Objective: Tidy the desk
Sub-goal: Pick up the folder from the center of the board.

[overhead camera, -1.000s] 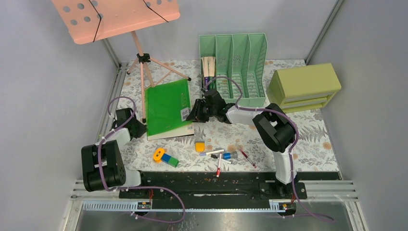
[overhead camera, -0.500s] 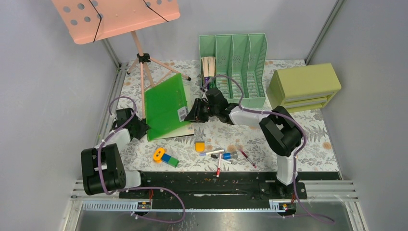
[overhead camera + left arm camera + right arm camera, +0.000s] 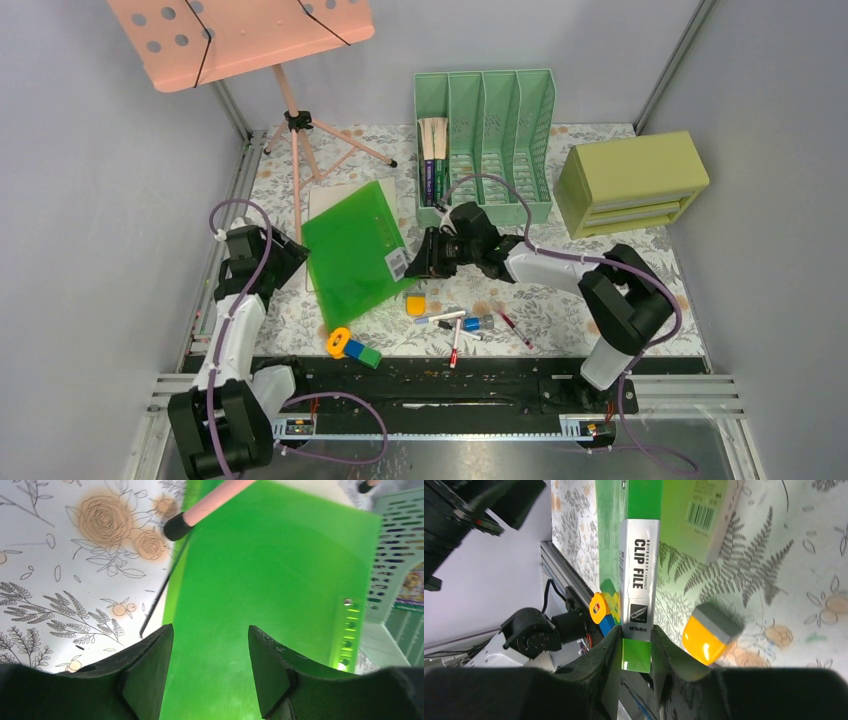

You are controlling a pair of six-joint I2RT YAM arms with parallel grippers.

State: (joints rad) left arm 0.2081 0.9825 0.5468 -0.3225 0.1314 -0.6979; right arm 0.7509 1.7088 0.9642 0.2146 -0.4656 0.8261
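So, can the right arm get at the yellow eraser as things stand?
Probably not yet. The right fingers are shut on the green clip file, so they would have to let it go first. The yellow eraser itself lies uncovered on the desk, close beside them.

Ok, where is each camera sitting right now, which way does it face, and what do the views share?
Top external: above and behind the arm bases, looking down on the desk; the right arm shows whole, the left all but its elbow.
Left wrist: on the left gripper, looking past its open fingers over the green clip file toward the mint rack.
Right wrist: on the right gripper, looking along the file's labelled spine, pinched by its fingers, toward the left arm.
Shared: all three see the file.
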